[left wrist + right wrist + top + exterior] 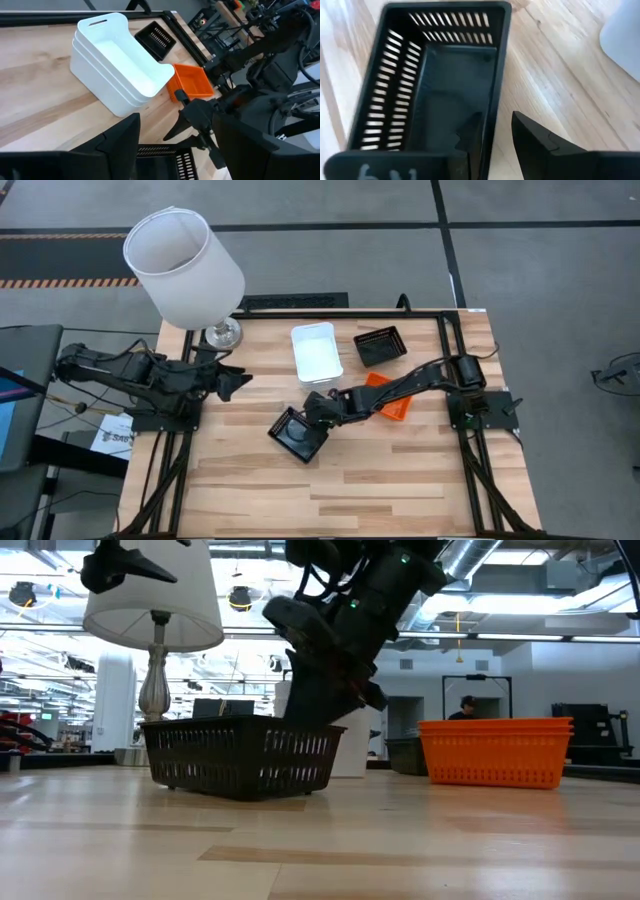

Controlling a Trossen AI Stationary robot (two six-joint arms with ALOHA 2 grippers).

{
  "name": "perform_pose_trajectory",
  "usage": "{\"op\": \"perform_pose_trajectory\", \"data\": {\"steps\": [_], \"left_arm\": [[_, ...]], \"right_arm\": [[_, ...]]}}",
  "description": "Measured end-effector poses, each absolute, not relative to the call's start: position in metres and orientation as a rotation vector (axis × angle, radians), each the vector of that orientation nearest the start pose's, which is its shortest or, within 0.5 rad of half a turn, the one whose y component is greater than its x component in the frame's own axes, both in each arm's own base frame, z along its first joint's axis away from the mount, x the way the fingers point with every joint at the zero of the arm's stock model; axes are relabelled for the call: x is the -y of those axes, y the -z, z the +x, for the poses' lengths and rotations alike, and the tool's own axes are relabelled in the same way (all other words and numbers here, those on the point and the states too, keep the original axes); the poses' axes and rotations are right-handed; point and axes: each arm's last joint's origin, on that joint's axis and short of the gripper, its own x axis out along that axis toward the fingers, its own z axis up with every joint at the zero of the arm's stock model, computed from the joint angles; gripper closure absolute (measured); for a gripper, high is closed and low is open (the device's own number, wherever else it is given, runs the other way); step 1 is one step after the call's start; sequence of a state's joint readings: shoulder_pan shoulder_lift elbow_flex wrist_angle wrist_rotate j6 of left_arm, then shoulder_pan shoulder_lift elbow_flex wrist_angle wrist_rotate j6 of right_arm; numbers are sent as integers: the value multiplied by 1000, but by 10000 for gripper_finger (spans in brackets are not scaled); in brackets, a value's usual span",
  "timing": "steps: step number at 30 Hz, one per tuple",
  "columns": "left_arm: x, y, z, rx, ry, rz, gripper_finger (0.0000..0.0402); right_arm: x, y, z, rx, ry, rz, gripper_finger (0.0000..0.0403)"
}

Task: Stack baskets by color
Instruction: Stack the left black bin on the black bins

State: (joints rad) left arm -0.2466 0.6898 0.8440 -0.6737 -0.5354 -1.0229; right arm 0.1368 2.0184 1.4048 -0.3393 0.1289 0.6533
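Note:
A black slotted basket point(298, 435) sits on the table near its middle, on its bottom point(240, 785). My right gripper point(492, 125) is open and slants down over this basket's corner nearest the arm, one finger inside and one outside a long wall. White baskets point(316, 352) stand nested at the far middle. Another black basket point(380, 345) stands to their right. Orange baskets point(392, 400) lie partly under my right arm. My left gripper point(238, 380) hangs open above the table's left side, with nothing between its fingers. My right gripper stands astride the black basket's long wall point(492, 100), near one corner, coming slanting down from the table's right. The inner finger point(470, 132) lies close against the wall's inside; I cannot tell whether it touches. Wood shows between the wall and the outer finger point(535, 137).
A lamp with a big white shade point(185, 265) and a metal foot point(222, 333) stands at the far left corner. The near half of the table point(330, 500) is bare wood. A person point(467, 708) shows far off in the room.

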Motion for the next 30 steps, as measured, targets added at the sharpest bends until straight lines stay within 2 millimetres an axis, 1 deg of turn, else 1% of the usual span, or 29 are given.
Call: {"op": "perform_pose_trajectory", "data": {"steps": [5, 9, 14, 18, 22, 23, 30], "left_arm": [[17, -321, 128, -300, -504, -790, 164], [17, -320, 128, -309, -509, -786, 164], [17, -320, 127, -312, -511, -783, 164], [17, -322, 127, -295, -505, -791, 164], [16, -324, 125, -274, -493, -798, 164], [16, -324, 125, -272, -493, -798, 164], [15, -327, 119, -251, -484, -813, 164]], "right_arm": [[-51, -170, 421, -913, 304, 479, 277], [-49, -170, 421, -929, 271, 498, 287], [-49, -168, 419, -952, 275, 495, 300], [-49, -167, 417, -982, 272, 495, 327], [-49, -165, 415, -1015, 273, 493, 382], [-49, -165, 414, -1017, 273, 491, 389], [-47, -167, 414, -1013, 286, 512, 395]]}}
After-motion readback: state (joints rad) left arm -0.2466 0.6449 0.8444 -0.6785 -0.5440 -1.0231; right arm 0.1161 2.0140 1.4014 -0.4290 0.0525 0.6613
